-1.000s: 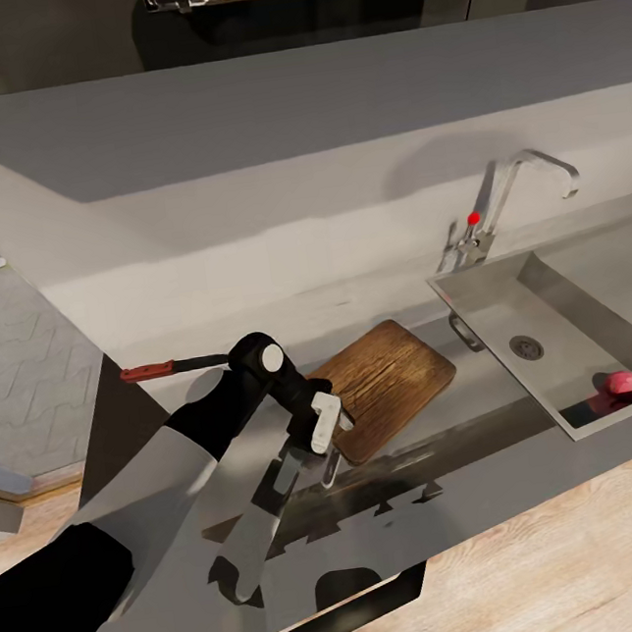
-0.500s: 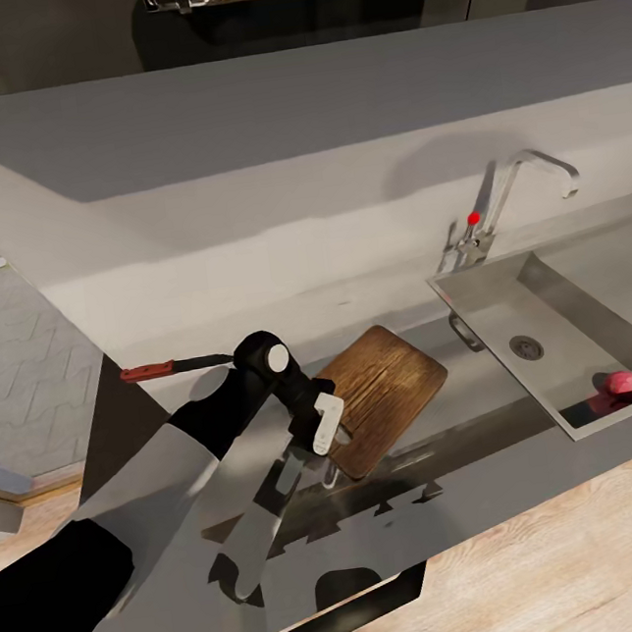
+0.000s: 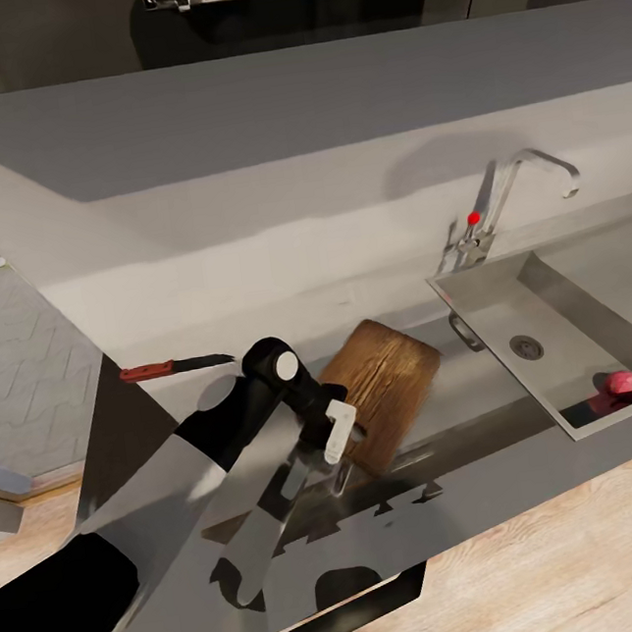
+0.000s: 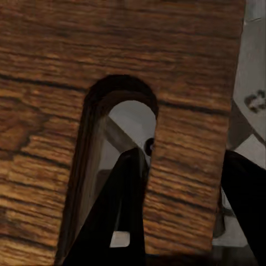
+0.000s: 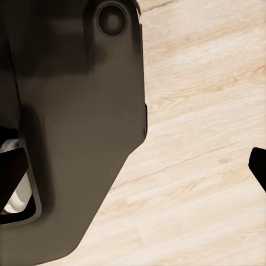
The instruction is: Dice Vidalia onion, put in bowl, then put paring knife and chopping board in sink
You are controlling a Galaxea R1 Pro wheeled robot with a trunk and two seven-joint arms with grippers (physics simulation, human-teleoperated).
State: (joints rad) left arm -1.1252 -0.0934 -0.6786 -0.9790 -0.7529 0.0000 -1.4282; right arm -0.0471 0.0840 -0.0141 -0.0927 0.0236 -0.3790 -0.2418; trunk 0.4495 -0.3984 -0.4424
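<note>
The left gripper (image 3: 344, 443) is clamped on the near end of the chopping board (image 3: 389, 386), at the counter's front edge; in the left wrist view one dark finger (image 4: 128, 205) passes through the board's slot handle hole and the other sits past the board's outer edge, pinching the strip of wood between them. The board (image 4: 111, 66) appears tilted, its gripped end raised off the countertop (image 3: 243, 206). Left of the arm, the paring knife (image 3: 172, 366) lies flat on the countertop near its left corner, red handle pointing left, well apart from the board. To the right of the board, the sink (image 3: 490, 285) is set into the counter, and the Vidalia onion (image 3: 624, 382) rests in its near right corner, away from the drain. In the right wrist view the right gripper's fingers (image 5: 258, 164) stand wide apart over wooden floor (image 5: 210, 111).
</note>
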